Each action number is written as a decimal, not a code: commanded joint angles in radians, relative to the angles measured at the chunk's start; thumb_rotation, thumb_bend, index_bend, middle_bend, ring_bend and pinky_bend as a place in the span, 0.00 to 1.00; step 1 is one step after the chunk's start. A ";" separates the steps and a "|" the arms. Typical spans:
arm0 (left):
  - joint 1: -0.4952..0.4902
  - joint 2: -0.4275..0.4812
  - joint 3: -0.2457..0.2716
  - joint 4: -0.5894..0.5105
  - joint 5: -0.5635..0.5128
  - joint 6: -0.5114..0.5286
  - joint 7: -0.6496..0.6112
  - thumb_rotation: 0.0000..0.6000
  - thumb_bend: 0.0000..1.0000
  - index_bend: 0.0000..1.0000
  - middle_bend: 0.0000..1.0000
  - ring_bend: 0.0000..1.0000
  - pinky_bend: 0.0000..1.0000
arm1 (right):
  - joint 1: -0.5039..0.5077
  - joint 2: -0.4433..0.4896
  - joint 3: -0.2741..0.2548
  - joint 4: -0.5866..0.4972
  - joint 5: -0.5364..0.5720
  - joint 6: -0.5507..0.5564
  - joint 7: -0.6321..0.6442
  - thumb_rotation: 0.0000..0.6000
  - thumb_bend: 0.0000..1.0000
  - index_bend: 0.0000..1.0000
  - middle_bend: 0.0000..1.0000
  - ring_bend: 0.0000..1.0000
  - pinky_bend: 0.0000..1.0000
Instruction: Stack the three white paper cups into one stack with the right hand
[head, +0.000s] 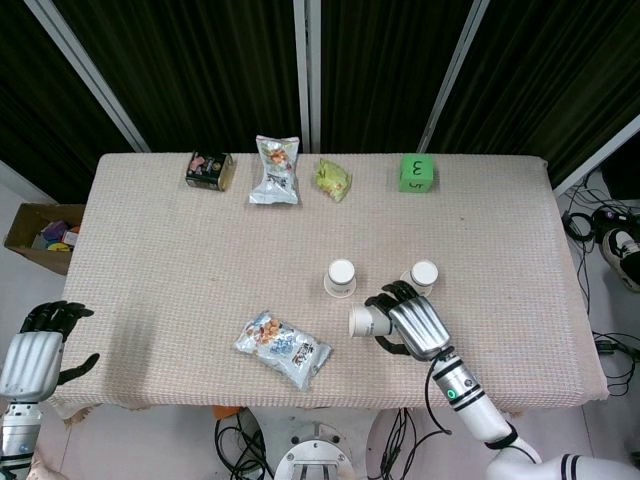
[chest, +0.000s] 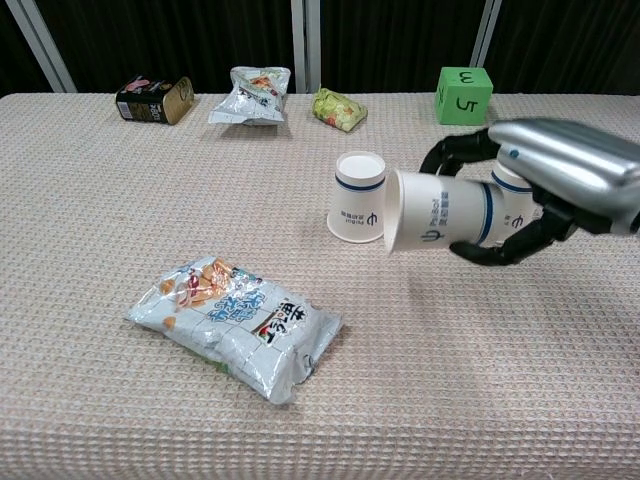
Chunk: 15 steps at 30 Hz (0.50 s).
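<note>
Above the desk (chest: 120, 400), right robot hand (chest: 560, 185) grips one paper cup (chest: 440, 210) sideways.
Its mouth faces nine o'clock; the nearest standing cup (chest: 359, 196) sits just beyond, mouth down.

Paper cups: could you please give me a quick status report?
Right hand grips one paper cup, held on its side off the table. Left hand open, idle. Two cups upside down, unstacked. Nothing in the way.

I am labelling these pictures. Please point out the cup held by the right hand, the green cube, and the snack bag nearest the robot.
held cup (chest: 440, 222), chest view, printed side wall
green cube (chest: 464, 95), chest view, front face
snack bag (chest: 238, 326), chest view, middle of wrapper
</note>
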 joint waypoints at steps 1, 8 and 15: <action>0.000 -0.001 0.002 -0.006 0.005 0.002 0.006 1.00 0.16 0.32 0.25 0.17 0.18 | 0.114 0.207 0.066 -0.127 -0.124 -0.075 -0.290 1.00 0.32 0.42 0.41 0.20 0.22; 0.008 -0.007 0.005 -0.014 0.003 0.007 0.011 1.00 0.16 0.32 0.25 0.17 0.18 | 0.256 0.287 0.167 -0.131 0.028 -0.259 -0.712 1.00 0.32 0.42 0.40 0.19 0.18; 0.018 -0.008 0.006 -0.002 -0.005 0.012 -0.001 1.00 0.16 0.32 0.25 0.17 0.18 | 0.362 0.276 0.174 -0.099 0.126 -0.326 -0.903 1.00 0.31 0.41 0.38 0.19 0.16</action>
